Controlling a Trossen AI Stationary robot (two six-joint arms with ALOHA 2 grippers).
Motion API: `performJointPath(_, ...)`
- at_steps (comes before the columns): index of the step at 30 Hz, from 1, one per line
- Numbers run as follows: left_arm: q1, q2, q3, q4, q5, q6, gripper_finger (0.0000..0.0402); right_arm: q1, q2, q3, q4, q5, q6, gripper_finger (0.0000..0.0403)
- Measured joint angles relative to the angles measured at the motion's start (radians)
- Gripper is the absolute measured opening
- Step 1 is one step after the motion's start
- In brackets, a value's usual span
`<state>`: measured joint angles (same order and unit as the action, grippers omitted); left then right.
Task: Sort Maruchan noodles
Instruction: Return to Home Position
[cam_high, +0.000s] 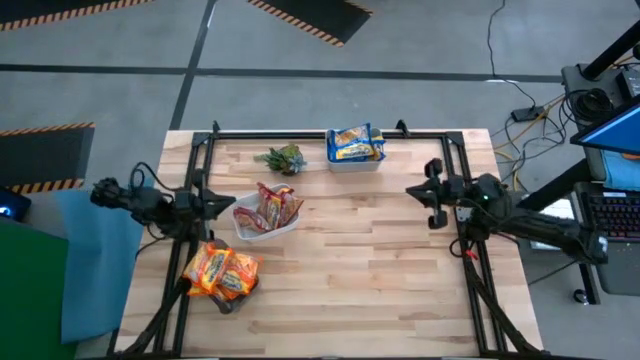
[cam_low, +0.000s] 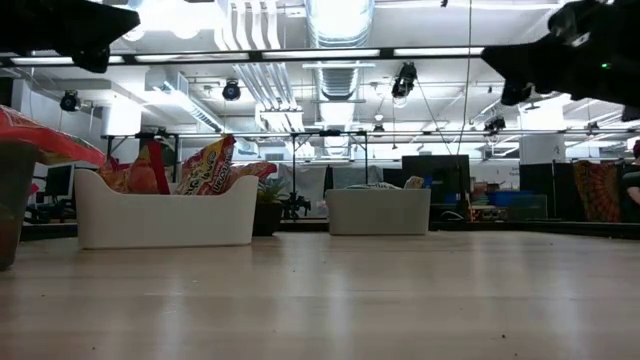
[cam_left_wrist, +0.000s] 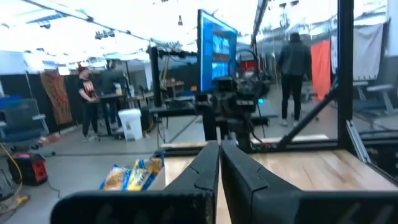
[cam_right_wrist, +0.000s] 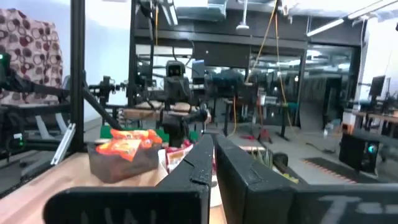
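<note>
The noodle packets sit in three tubs. Blue-yellow packets (cam_high: 355, 143) fill a white tub (cam_high: 354, 164) at the far edge. Dark red packets (cam_high: 272, 206) stand in a white tub (cam_high: 248, 229) left of centre. Orange-red packets (cam_high: 222, 270) lie piled on a grey tub (cam_right_wrist: 122, 164) near the left front. My left gripper (cam_high: 224, 200) hovers above the table just left of the dark red packets, fingers shut (cam_left_wrist: 219, 163). My right gripper (cam_high: 415, 190) hangs in the air over the table's right part, also shut (cam_right_wrist: 213, 149). Neither holds anything.
A small green plant (cam_high: 282, 157) stands near the far edge, between the two white tubs. A black frame (cam_high: 320, 133) runs along the far, left and right edges. Bare wood (cam_high: 370, 270) stretches over the middle and near right. People stand in the room beyond (cam_left_wrist: 293, 68).
</note>
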<state>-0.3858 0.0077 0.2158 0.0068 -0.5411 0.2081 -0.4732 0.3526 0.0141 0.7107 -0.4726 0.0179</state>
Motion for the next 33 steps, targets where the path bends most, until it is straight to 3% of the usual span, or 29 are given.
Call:
performJointPath(7, 0.003, -0.007, -0.067, 0.018, -0.019, 0.042, 0.0000, 0.007, -0.234, -0.002, -0.183, -0.003, -0.003, 0.0009)
performJointPath(13, 0.004, -0.008, -0.143, 0.109, -0.032, 0.074, 0.0000, 0.007, -0.346, -0.002, -0.254, 0.000, -0.024, 0.0009)
performJointPath(16, 0.004, -0.008, -0.169, 0.140, -0.077, 0.053, 0.0000, 0.006, -0.349, -0.002, -0.290, 0.001, -0.015, 0.0009)
performJointPath(22, 0.005, -0.007, -0.188, 0.187, -0.297, 0.043, 0.0000, 0.006, -0.302, -0.002, -0.432, 0.005, -0.093, 0.0009)
performJointPath(28, 0.005, 0.006, -0.182, 0.180, -0.311, 0.045, 0.0000, 0.006, -0.261, -0.003, -0.586, 0.005, -0.138, 0.0009)
performJointPath(33, 0.005, 0.012, -0.182, 0.178, -0.313, 0.045, 0.0000, 0.006, -0.234, -0.002, -0.641, 0.005, -0.061, 0.0009)
